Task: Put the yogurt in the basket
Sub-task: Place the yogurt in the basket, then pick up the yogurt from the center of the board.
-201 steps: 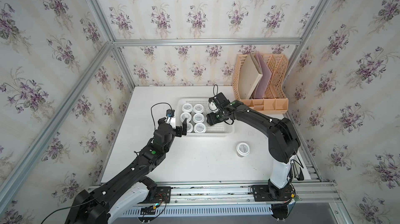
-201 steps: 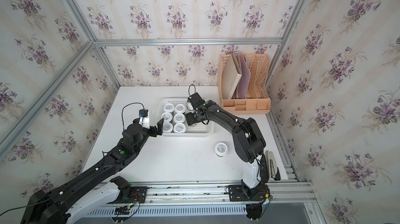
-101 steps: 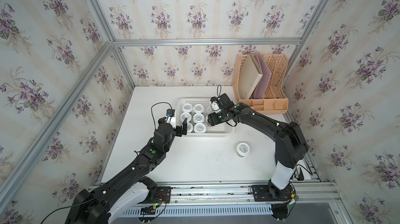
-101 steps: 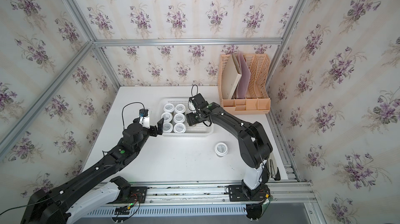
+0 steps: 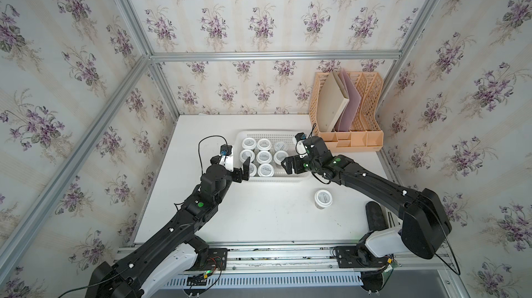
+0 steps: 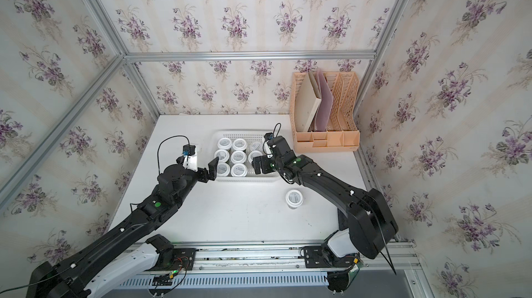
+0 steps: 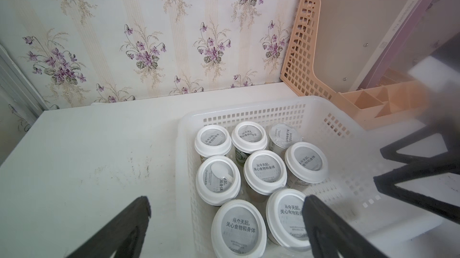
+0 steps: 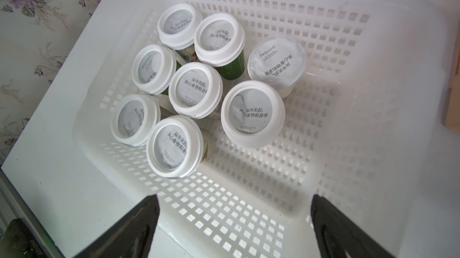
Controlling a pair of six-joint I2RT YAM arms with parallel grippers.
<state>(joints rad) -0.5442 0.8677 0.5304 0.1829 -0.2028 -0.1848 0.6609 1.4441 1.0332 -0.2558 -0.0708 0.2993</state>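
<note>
Our right end effector [image 8: 234,199] has spread apart and backed off the basket [image 5: 267,134], leaving eight yogurt cups [image 8: 196,89] inside. The ninth cup [image 5: 323,198] waits on the bench [image 5: 259,216] near the basket. Our left end effector [image 7: 226,200] gapes empty.

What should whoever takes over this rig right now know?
Left gripper: jaws open, empty, at the basket's side wall.
Right gripper: jaws open, empty, over the bare part of the basket.
Done: eight yogurt cups stand upright in the basket.
Left: one yogurt cup stands on the table outside the basket, nearer the right arm. Pick it up and set it in.
</note>
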